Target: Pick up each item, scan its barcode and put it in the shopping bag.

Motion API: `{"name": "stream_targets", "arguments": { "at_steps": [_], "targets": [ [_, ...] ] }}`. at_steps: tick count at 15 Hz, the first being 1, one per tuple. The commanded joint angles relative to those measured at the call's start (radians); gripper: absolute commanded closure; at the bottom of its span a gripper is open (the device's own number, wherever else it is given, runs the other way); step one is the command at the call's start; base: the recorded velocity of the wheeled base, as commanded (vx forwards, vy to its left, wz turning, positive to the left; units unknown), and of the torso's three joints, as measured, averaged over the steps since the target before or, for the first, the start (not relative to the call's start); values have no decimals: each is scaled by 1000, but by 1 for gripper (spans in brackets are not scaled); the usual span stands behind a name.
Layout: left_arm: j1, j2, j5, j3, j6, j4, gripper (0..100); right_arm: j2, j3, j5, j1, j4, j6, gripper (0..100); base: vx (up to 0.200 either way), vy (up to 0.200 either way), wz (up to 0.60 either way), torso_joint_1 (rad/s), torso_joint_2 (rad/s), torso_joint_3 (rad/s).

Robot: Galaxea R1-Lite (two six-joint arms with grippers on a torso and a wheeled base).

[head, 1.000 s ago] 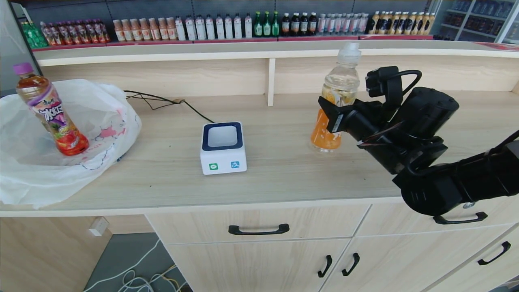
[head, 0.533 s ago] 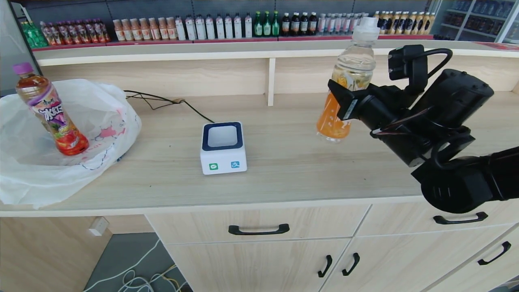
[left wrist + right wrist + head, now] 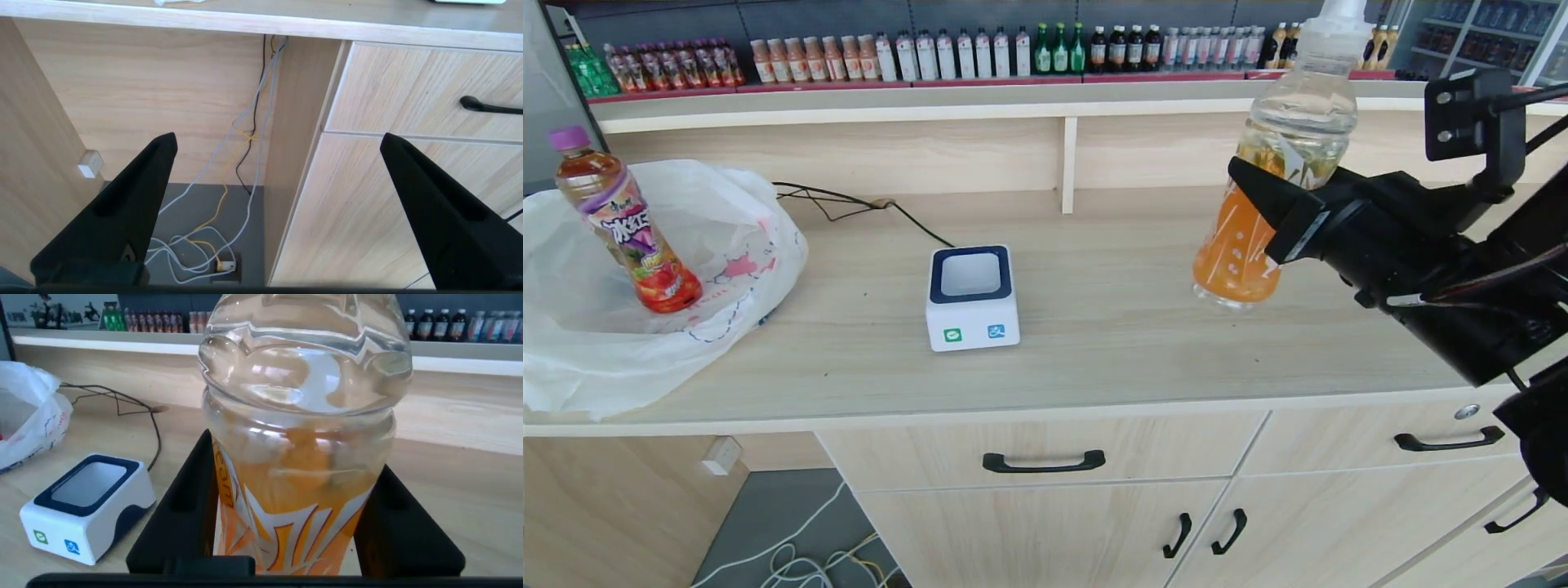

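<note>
Orange drink bottle (image 3: 1241,253) sat clamped upright in the R gripper (image 3: 1262,208), held off the counter (image 3: 1094,343), right of the scanner (image 3: 971,296) and well apart from it. Not yet scanned, I'd judge; bagging left too. Red tea bottle (image 3: 625,224) already stood in the shopping bag (image 3: 711,237), far left. L gripper (image 3: 278,212) hung spread open, empty, below counter level.

The orange drink bottle (image 3: 1241,253), clear with a white cap, leans slightly in the right gripper (image 3: 1262,204), off the counter at the right. A white cube scanner (image 3: 972,298) sits mid-counter. A purple-capped tea bottle (image 3: 629,237) stands tilted in the white shopping bag (image 3: 735,237) at the left.
</note>
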State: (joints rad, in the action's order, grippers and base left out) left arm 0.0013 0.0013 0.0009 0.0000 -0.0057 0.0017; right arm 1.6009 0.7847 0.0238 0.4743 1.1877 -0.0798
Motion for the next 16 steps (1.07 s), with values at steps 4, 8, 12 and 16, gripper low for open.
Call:
{"name": "stream_targets", "arguments": {
  "at_steps": [4,8,12,16],
  "targets": [
    [0,0,1,0,0,0,0,-188,-231,-1,83,1,-14,100,0,0,0,0,0,0],
    [0,0,1,0,0,0,0,-251,-324,-2,95,3,-14,100,0,0,0,0,0,0],
    [0,0,1,0,0,0,0,-285,-363,-1,135,3,-23,100,0,0,0,0,0,0],
    [0,0,1,0,0,0,0,-311,-400,1,239,3,-204,100,0,0,0,0,0,0]
  ]
}}
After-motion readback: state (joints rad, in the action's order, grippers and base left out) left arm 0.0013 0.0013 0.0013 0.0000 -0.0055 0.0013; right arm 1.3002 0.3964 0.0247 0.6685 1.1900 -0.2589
